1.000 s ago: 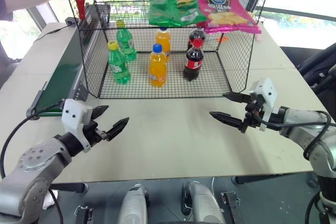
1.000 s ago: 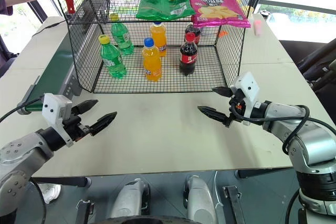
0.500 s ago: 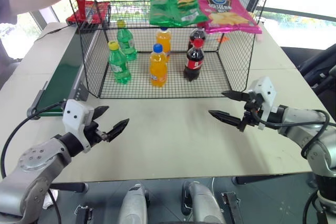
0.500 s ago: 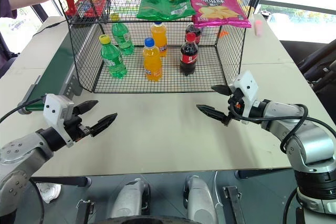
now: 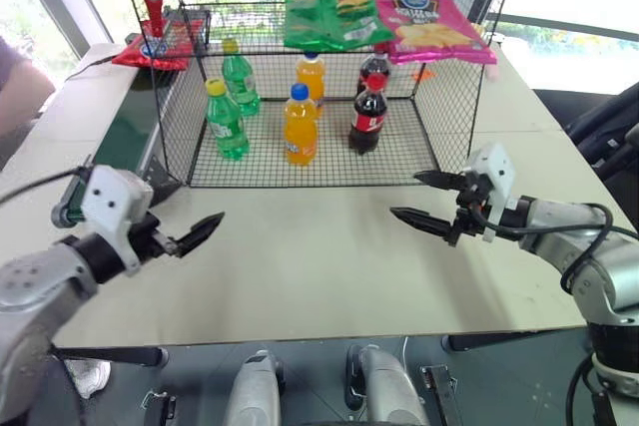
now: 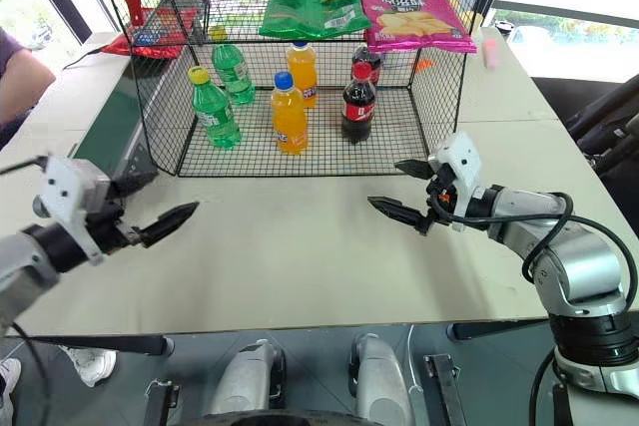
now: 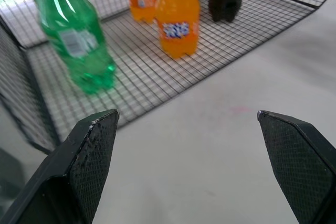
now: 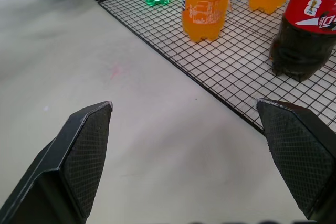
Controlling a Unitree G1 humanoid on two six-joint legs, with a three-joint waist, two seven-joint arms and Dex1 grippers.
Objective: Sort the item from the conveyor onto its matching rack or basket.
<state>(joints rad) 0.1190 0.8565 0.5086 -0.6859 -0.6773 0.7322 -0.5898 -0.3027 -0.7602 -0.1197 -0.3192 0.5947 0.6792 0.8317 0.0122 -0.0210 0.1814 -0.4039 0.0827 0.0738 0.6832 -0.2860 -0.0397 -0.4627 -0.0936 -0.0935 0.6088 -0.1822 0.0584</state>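
left eye view has the left claw (image 5: 190,233) with its fingers spread apart, gripping nothing, hovering over the pale table (image 5: 319,256) near the front corner of the wire cage (image 5: 300,162). the right claw (image 5: 431,202) is likewise spread and empty by the cage's other front corner. the red chip bag (image 5: 152,49), glossy with a blue oval logo, lies flat at the far end of the dark green conveyor (image 5: 120,152), beside the cage's upper shelf (image 5: 250,37).

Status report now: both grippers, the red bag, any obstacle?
Left gripper open, empty. Right gripper open, empty. Red bag lying at far end of conveyor. Cage wall beside the belt.
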